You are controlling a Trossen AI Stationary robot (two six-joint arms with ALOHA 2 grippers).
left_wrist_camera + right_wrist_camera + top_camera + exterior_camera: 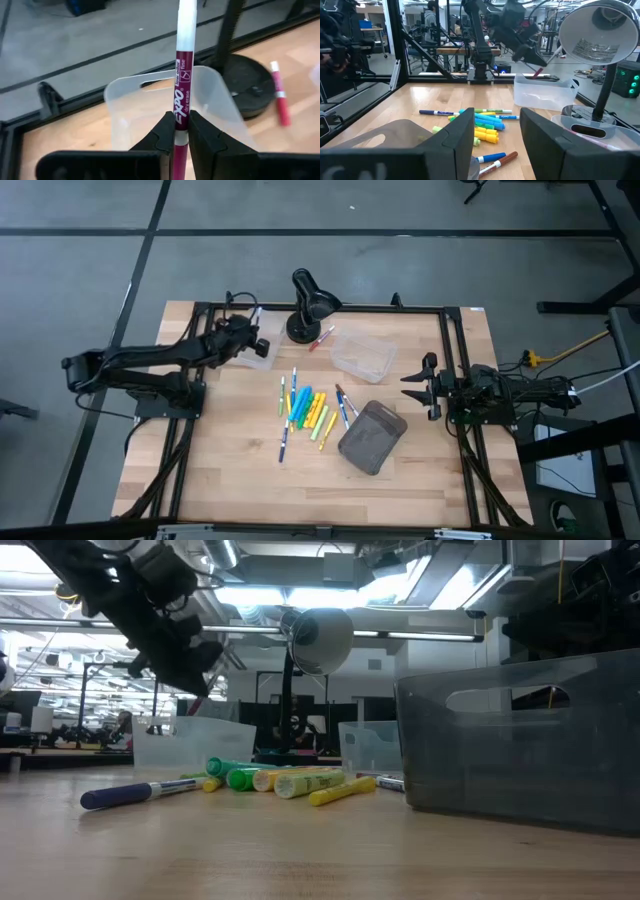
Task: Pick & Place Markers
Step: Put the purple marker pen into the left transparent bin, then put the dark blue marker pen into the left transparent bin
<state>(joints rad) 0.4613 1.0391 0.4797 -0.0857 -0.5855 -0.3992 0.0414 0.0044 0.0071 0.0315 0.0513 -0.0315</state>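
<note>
Surfaces, as seen from my pincers

Table (240, 480): pale wood planks, matt. Bin (145, 107) under my left gripper (181, 132): frosted translucent plastic, smooth. Marker (183, 75) I pinch: glossy plastic barrel, printed label. My fingers (160, 137): matt black plastic. Lamp (312, 302): glossy black.

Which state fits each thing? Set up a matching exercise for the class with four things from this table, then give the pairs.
Things:
1. left pincer
2. right pincer
3. lamp
4. grey bin

States:
A. lies beside the marker pile
B. open, holding nothing
C. stands at the table's far edge
D. shut on a magenta marker above a clear bin

Pairs: 1-D, 2-B, 3-C, 4-A
</note>
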